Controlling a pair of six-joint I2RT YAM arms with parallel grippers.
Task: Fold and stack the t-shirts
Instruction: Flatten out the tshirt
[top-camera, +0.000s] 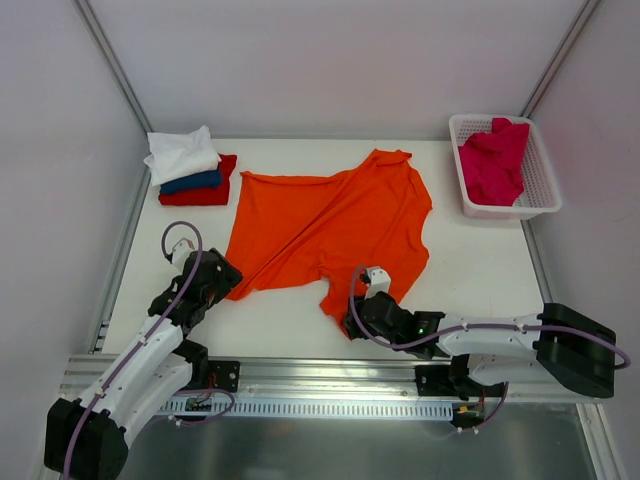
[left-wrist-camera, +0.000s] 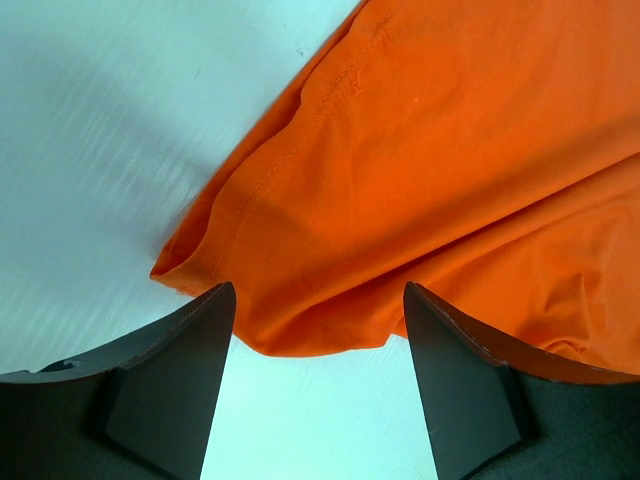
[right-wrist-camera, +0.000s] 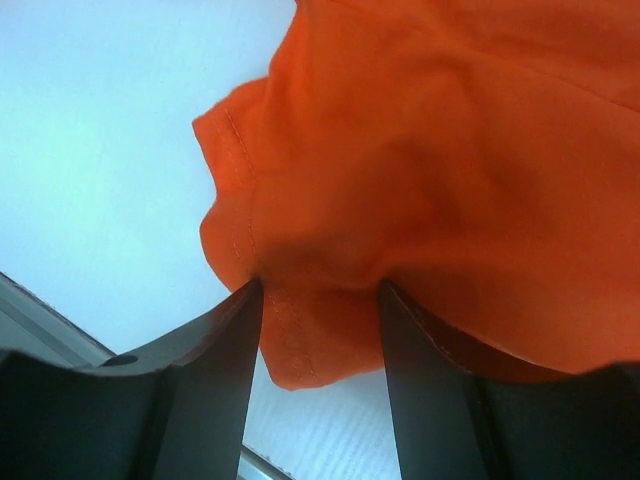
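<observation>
A large bright orange t-shirt (top-camera: 330, 220) lies rumpled and spread across the middle of the table. My left gripper (top-camera: 228, 283) sits at its near-left corner. In the left wrist view that gripper (left-wrist-camera: 318, 290) is open, with the shirt's hem (left-wrist-camera: 300, 320) lying at the fingertips and bare table between the fingers. My right gripper (top-camera: 350, 322) is at the shirt's near edge. In the right wrist view it (right-wrist-camera: 320, 285) stands open around a stitched corner of orange cloth (right-wrist-camera: 300, 340). Folded white (top-camera: 182, 152), dark blue (top-camera: 192, 182) and red (top-camera: 205, 195) t-shirts are stacked at the back left.
A white lattice basket (top-camera: 540, 195) at the back right holds a crimson-pink t-shirt (top-camera: 495, 160). White walls enclose the table on the left, back and right. A metal rail (top-camera: 300, 375) runs along the near edge by the arm bases.
</observation>
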